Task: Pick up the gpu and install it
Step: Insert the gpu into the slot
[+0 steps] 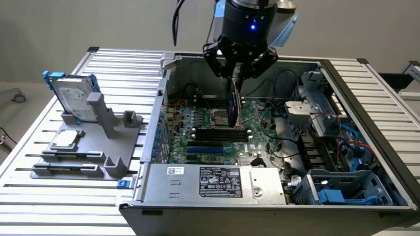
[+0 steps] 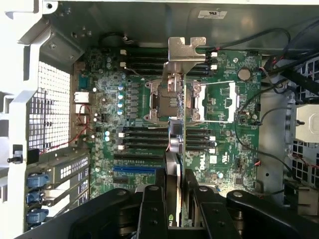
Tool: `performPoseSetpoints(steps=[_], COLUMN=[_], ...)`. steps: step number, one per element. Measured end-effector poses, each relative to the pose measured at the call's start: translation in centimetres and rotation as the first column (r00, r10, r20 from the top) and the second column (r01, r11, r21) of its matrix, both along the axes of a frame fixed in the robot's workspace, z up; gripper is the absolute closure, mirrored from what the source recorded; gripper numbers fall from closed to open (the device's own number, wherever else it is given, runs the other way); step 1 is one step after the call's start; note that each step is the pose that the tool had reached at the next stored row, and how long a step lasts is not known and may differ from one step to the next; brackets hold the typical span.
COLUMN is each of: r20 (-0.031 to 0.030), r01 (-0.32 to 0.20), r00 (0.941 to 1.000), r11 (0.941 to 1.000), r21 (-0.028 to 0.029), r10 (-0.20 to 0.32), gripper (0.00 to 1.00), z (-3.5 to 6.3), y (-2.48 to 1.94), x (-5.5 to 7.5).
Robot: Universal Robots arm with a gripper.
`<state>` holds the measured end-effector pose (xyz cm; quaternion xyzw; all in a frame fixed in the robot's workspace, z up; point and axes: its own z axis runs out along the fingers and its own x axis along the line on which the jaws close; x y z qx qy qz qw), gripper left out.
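**A:** Half done, I'd say. The pincer (image 2: 177, 193) is partly closed, its two fingers (image 2: 152, 214) clamping the graphics card (image 2: 174, 142) between them, so the picking up is finished.

**B:** And where is the card exactly?

**A:** It is held on edge with its metal bracket (image 2: 185, 50) at the far end, hanging inside the open computer case (image 2: 124, 20) over the main board (image 2: 124, 114). It looks clear of the board, near the black memory slots (image 2: 144, 134), and I see no slot gripping its lower edge.

**B:** So not installed?

**A:** Not yet, by my reading; seating it is what remains. Farther off, on the exterior view's left, a hard drive (image 1: 69, 93) stands in a grey holder (image 1: 98, 147) on the slatted surface (image 1: 33, 196), untouched
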<state>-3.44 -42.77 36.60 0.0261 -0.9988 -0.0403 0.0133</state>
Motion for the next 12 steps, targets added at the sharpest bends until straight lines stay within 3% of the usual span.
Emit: performPoseSetpoints(steps=[6,12], r20=[0.0,0.0], r01=[-0.109,-0.217], r00=[0.994,0.9761], r11=[0.994,0.9761], r21=[0.0,0.0], r10=[0.109,0.217], gripper=[0.73,0.73], z=[-0.05,-0.13], y=[0.0,0.0], x=[0.0,0.0])
